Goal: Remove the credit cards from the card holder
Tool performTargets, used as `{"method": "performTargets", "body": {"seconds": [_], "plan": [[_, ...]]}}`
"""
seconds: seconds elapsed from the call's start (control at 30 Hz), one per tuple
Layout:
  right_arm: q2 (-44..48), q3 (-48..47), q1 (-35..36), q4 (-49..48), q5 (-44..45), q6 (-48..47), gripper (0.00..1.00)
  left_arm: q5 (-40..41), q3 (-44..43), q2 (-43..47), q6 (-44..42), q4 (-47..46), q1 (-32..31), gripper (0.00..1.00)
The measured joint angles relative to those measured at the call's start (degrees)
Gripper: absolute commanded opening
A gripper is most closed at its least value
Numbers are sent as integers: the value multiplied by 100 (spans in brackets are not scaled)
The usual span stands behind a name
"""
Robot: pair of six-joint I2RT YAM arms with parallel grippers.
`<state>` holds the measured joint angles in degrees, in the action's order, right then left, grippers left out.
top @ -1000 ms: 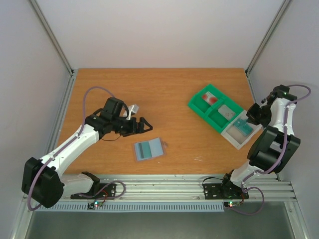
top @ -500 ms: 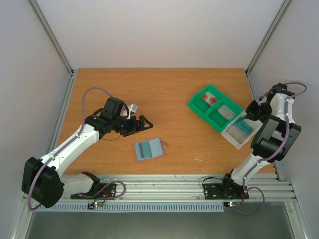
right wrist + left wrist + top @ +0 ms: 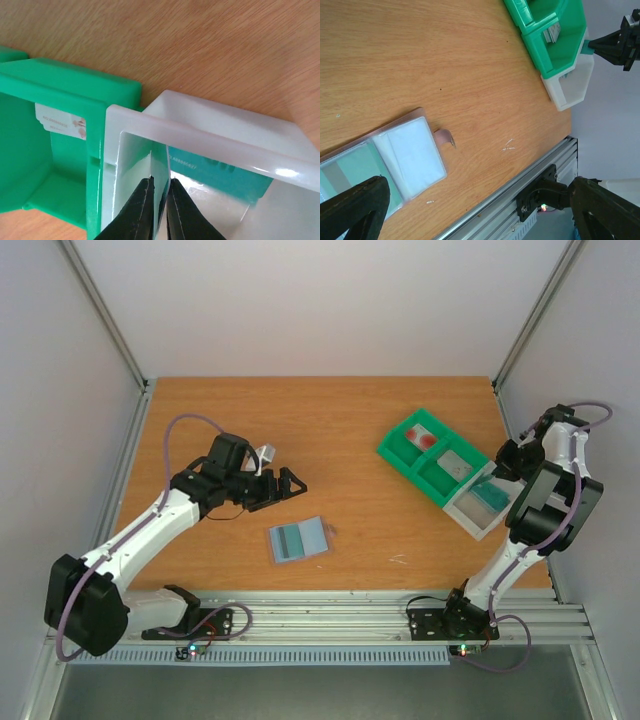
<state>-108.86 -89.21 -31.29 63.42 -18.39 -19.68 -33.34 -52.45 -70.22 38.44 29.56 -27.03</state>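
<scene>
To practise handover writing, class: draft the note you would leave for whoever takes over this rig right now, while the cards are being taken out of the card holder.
Left gripper: open, empty, hovering over the table beside the card holder.
Right gripper: fingers easing open on the teal card, down in the tray's white end compartment.
Done: red card and grey card lie in the tray.
Left: let go of the teal card. Then pull the green-and-grey card from the open holder.
</scene>
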Motion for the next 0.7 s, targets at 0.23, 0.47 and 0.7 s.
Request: {"method": "performTargets", "body": {"seconds": [0.23, 0.47, 0.7], "plan": [[-48, -140, 0, 42, 313, -15, 15, 28, 0, -46, 20, -31, -4, 99], [-48, -142, 2, 85, 509, 22, 21, 72, 2, -44, 17, -24, -4, 99], [-24, -142, 63, 221, 813, 186, 22, 175, 74, -13, 15, -4, -4, 99]]}}
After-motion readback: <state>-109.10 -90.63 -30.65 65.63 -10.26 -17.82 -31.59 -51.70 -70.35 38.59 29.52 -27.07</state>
